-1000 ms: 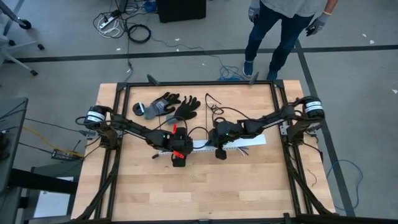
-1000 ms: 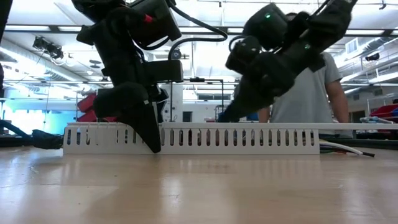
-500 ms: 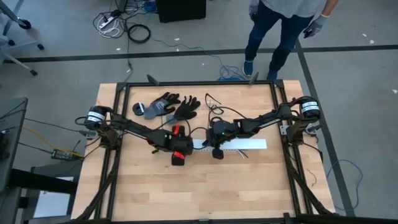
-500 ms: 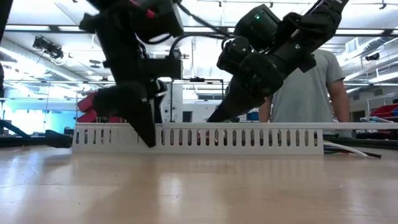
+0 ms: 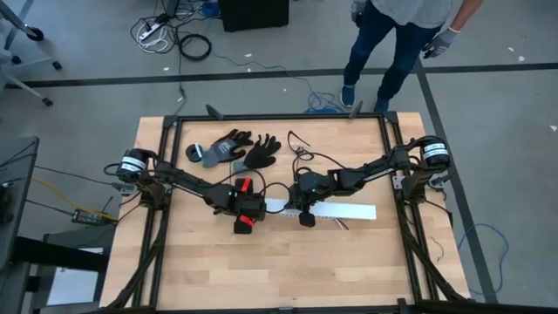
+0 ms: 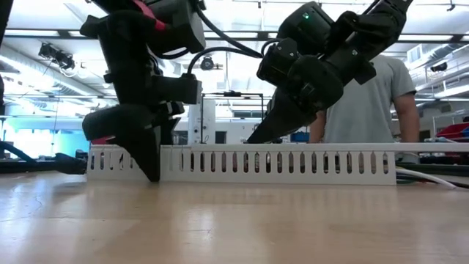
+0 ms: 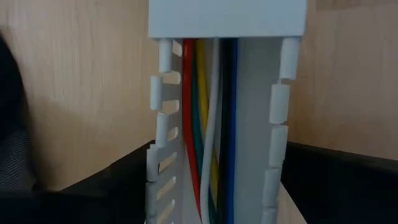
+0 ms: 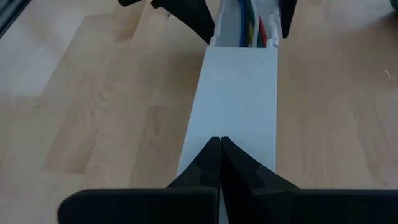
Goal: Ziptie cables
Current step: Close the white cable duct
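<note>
A long white slotted duct (image 5: pixel 349 210) lies across the table's middle. A flat white cover (image 8: pixel 239 93) closes most of its top. At its left end the top is bare, and there the cables (image 7: pixel 208 124) show: red, yellow, green, white and blue wires lying lengthwise inside. A few wire ends (image 6: pixel 425 178) stick out of the right end. My left gripper (image 5: pixel 255 209) is open, one finger on either side of the duct's left end; whether they touch it I cannot tell. My right gripper (image 5: pixel 296 208) is shut, its tips on the cover. My right gripper presses its shut fingertips (image 8: pixel 219 144) down on the duct's flat cover (image 8: pixel 239 127), a little way from the uncovered left end. The fingers come slanting down from the table's right and lie along the duct. The duct rests flat on the table.
Two dark gloves (image 5: pixel 235 150) and a thin black cord (image 5: pixel 301 144) lie toward the far edge. Black frame rails (image 5: pixel 161 174) run along the table's left and right sides. A person (image 5: pixel 392 35) stands beyond the far edge. Bare wood lies on the near side.
My left gripper has gone a little toward the table's left along the duct's end and has tipped more steeply. The duct has turned slightly on the table, its right end swinging toward the near edge.
</note>
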